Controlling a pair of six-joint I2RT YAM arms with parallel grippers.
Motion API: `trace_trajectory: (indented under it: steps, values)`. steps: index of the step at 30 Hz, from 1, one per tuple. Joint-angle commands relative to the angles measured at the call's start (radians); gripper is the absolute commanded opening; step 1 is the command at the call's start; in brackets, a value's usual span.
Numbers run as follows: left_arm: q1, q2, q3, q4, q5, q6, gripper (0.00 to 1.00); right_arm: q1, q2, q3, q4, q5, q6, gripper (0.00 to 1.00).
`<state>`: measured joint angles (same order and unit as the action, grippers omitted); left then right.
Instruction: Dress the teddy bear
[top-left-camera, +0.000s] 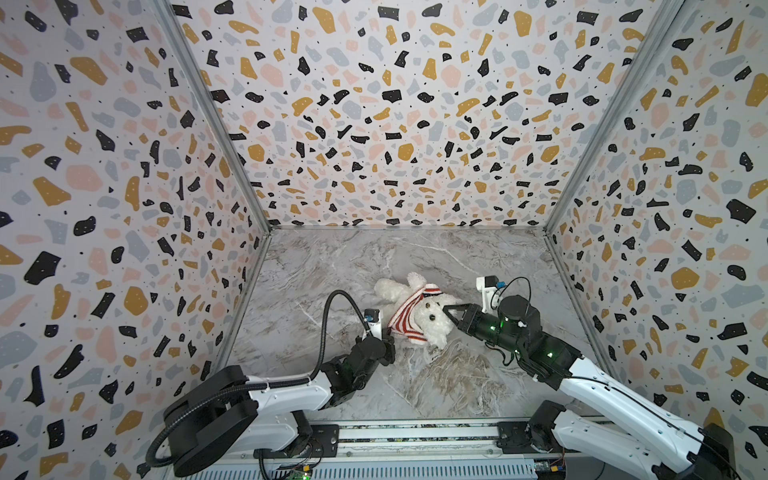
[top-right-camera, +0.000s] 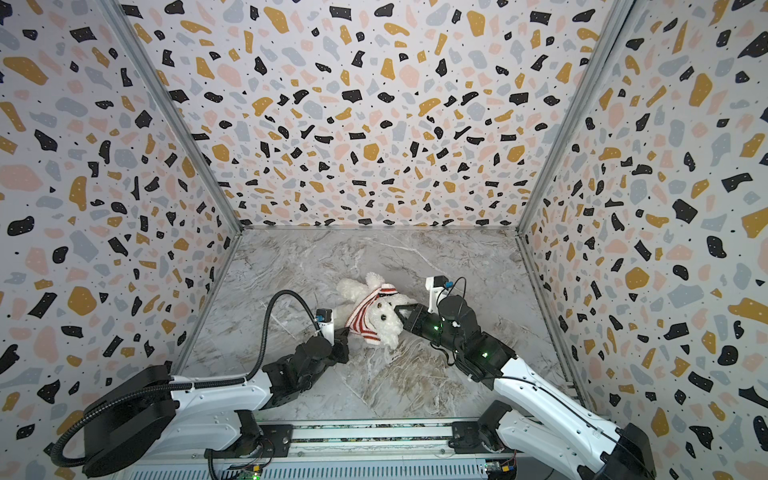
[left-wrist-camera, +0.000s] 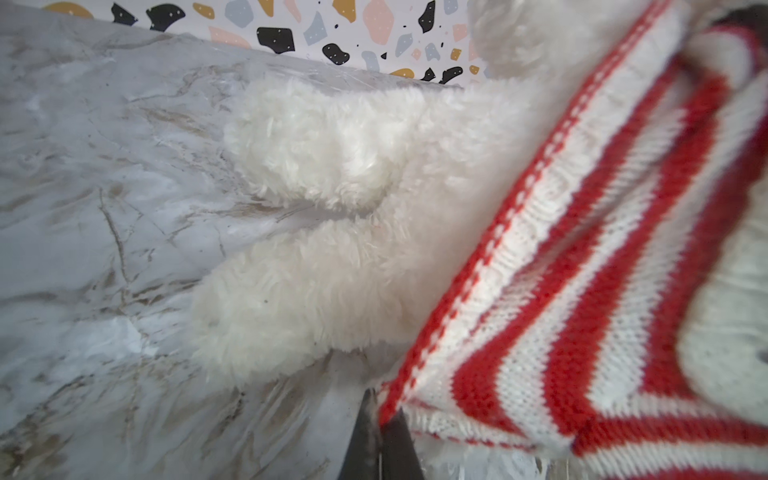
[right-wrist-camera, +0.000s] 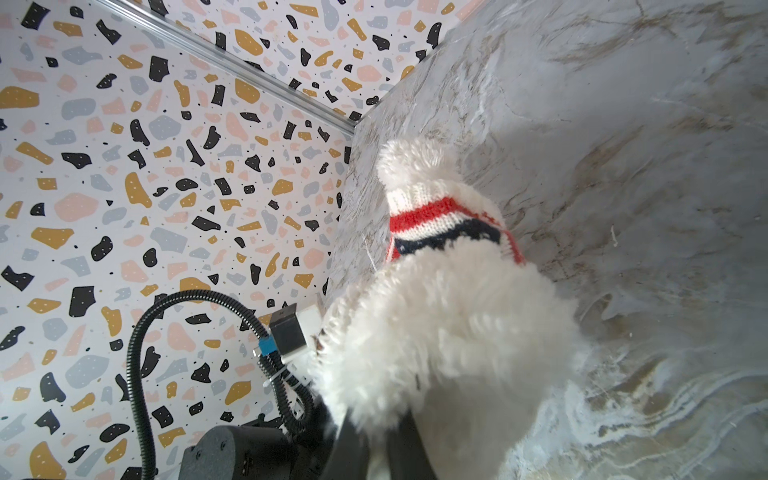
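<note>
Near the front middle of the marble tabletop (top-left-camera: 415, 257), the teddy bear (top-left-camera: 432, 318) lies face up, head toward the right arm and bare legs (left-wrist-camera: 307, 158) pointing away. A striped knit sweater (top-left-camera: 405, 316) is bunched round its chest, and one paw (right-wrist-camera: 411, 162) pokes out through a cuff (right-wrist-camera: 415, 208); I cannot tell about the other arm. The left gripper (left-wrist-camera: 380, 415) is clamped tight on one corner of the hem (left-wrist-camera: 490, 257), and the right gripper (right-wrist-camera: 376, 419) is closed on the fur of the head. The step looks like drawing the hem down the torso. The right should anchor while the left pulls low and slowly along the body toward the legs. A one-corner pinch will likely skew the stretchy knit, so the far side may need a regrip.
</note>
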<state>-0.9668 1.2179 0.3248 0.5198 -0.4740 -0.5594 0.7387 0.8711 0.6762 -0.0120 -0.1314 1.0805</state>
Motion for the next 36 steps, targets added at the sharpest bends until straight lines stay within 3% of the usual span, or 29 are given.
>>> trace_trajectory:
  steps: [1,12,17,21,28,36]
  values:
    - [-0.004,-0.031,0.014,-0.084,-0.073,0.061,0.00,-0.010,-0.044,0.037,0.069,0.050,0.018,0.00]
    - [-0.006,-0.124,-0.086,0.098,0.143,0.011,0.00,-0.010,0.007,0.044,0.105,0.022,-0.164,0.00]
    - [-0.003,-0.181,-0.114,0.109,0.211,-0.009,0.30,-0.015,0.062,0.080,0.128,-0.045,-0.370,0.00]
    - [-0.005,-0.256,-0.128,0.061,0.224,-0.025,0.44,-0.045,0.099,0.127,0.128,-0.175,-0.610,0.00]
    - [0.000,-0.460,-0.119,-0.088,0.195,-0.069,0.53,-0.047,0.112,0.152,0.115,-0.330,-0.997,0.00]
    - [0.076,-0.598,0.018,-0.343,0.206,-0.094,0.59,-0.044,0.140,0.171,0.082,-0.404,-1.229,0.00]
